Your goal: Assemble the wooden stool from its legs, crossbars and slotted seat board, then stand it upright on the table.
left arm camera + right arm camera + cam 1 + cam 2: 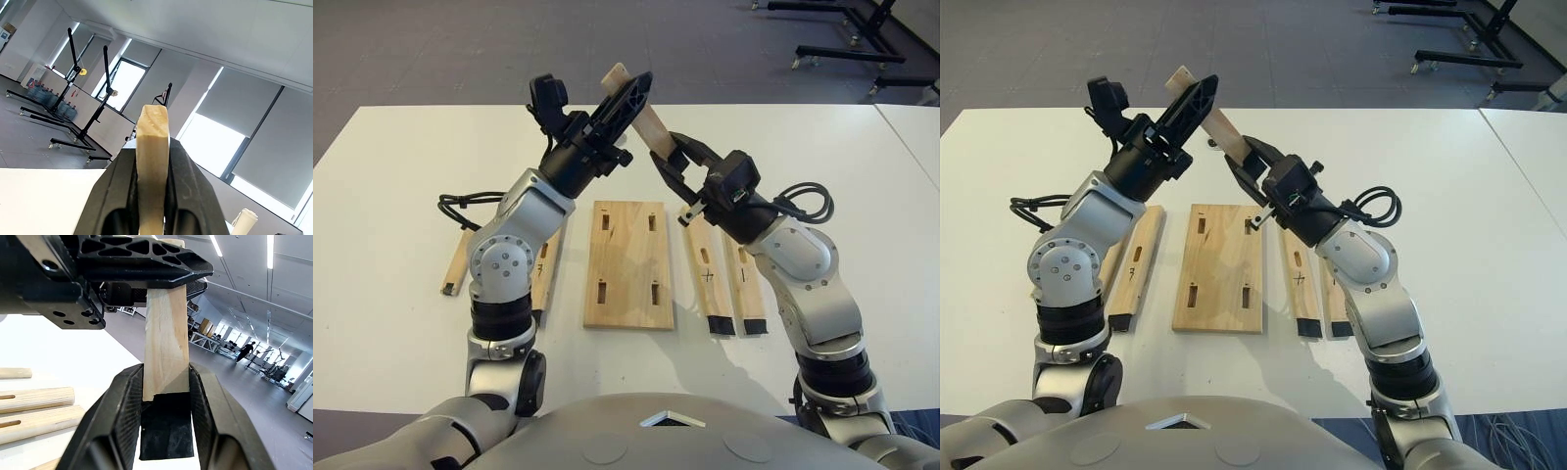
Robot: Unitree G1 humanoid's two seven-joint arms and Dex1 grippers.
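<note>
**Pale wood, matt black plastic**

The leg [166,338] between the fingers [122,416] is pale, smooth, matt wood with visible grain. Deep between them its end wears a matt black wrap [165,423]. The fingers look like matt black plastic. Below them, the board [628,264] is the same wood.

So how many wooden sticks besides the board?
5: one pale wooden stick aloft in both jaws; two left of the slotted wooden board; two right. Arms may hide more.

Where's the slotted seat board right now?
Head views: the seat board lies flat mid-table, between the left legs and the right legs.
</note>
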